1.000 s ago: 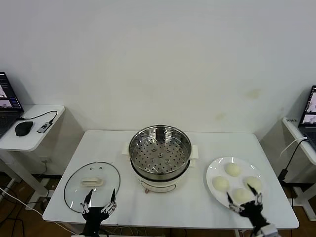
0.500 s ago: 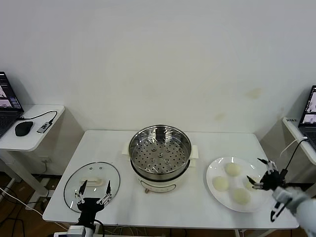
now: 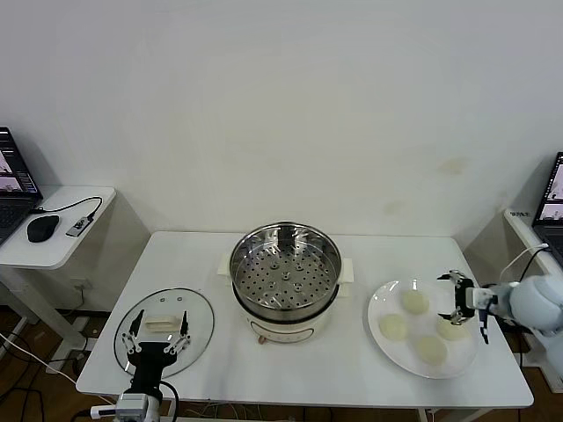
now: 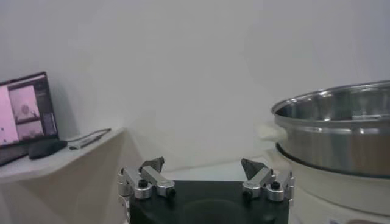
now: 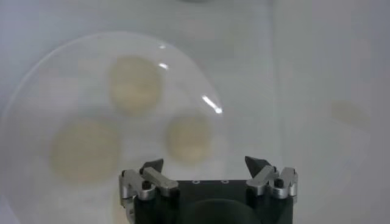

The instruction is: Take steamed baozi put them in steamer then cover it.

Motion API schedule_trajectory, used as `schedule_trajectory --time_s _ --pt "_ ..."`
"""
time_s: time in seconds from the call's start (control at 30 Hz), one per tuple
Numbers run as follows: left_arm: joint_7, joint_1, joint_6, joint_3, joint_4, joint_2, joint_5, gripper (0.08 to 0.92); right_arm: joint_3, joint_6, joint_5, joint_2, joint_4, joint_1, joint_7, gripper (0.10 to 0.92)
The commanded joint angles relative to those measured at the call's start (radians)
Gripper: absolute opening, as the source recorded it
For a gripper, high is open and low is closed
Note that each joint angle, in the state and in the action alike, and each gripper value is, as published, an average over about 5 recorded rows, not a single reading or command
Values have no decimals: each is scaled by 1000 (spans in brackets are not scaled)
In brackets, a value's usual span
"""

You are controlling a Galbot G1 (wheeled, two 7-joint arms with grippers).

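The steamer (image 3: 286, 274), a shiny steel pot with a perforated tray on a white base, stands at the table's middle and is empty; it also shows in the left wrist view (image 4: 341, 125). The clear glass cover (image 3: 195, 309) lies flat on the table at the left. Four baozi lie on a white plate (image 3: 383, 303): one at the back (image 3: 413, 301), one at the left (image 3: 392, 327), one in front (image 3: 430, 349) and one at the right (image 3: 452, 331). My right gripper (image 3: 457, 299) is open and empty above the right bun. My left gripper (image 3: 158, 332) is open over the cover's front part.
Three of the baozi show in the right wrist view (image 5: 136, 84), (image 5: 85, 149), (image 5: 189, 137), ahead of the open right gripper (image 5: 207, 164). A side desk (image 3: 53, 246) with a laptop and a mouse (image 3: 41, 229) stands at the left. Another desk stands at the far right.
My right gripper has come down from the table's front edge and swung in over the plate's right side. My left gripper has moved forward over the cover. The baozi and the cover have not moved.
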Motion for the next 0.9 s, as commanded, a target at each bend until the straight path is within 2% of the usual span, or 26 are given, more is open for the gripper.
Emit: schedule_trajectory --time_s 0.03,0.4,0.9 --pt "-4 -6 6 -15 -1 1 17 823 -366 8 15 74 -228 355 -117 823" --pt "0 3 -10 -38 6 1 27 823 -470 -11 0 231 -362 461 -117 823" --pt "3 -2 -18 -56 23 6 30 823 -482 -61 -61 273 -421 450 -128 823"
